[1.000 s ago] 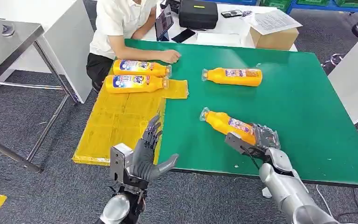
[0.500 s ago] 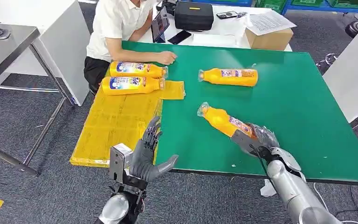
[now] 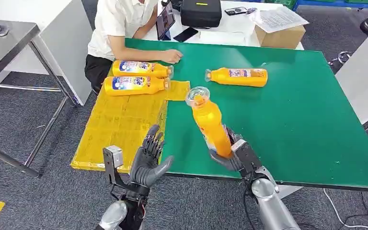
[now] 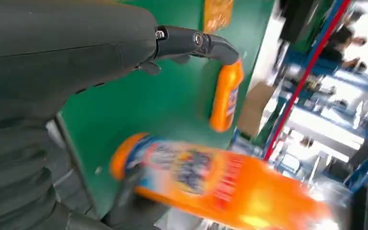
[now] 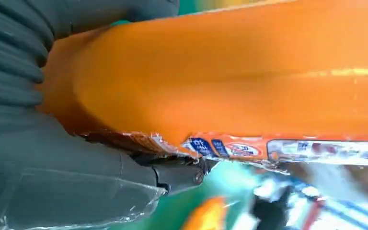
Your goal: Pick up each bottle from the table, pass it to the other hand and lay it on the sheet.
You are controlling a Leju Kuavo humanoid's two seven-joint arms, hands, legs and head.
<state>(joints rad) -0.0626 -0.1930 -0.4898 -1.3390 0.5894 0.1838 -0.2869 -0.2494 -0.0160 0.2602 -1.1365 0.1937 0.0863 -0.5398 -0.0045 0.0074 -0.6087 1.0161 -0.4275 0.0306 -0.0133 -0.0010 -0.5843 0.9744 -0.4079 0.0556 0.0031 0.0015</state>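
Observation:
My right hand (image 3: 234, 156) grips an orange bottle (image 3: 210, 122) by its base and holds it up off the green table (image 3: 297, 115), clear cap pointing up and away. That held bottle (image 5: 249, 86) fills the right wrist view, and it appears blurred as the held bottle (image 4: 220, 184) in the left wrist view. My left hand (image 3: 148, 158) is open, fingers spread, just left of the bottle at the table's near edge. Two bottles (image 3: 135, 84) lie on the yellow sheet (image 3: 120, 124). Another bottle (image 3: 239, 76) lies on the table farther back.
A person in a white shirt (image 3: 120, 21) sits at the table's far left corner, one hand (image 3: 171, 56) resting by the sheet's bottles. A cardboard box (image 3: 280, 34), a black case (image 3: 200, 13) and a tablet stand behind. A grey metal table (image 3: 9, 43) is at left.
My right hand has lifted the bottle off the table, swung it upright and carried it left toward my left hand. The left hand has barely moved.

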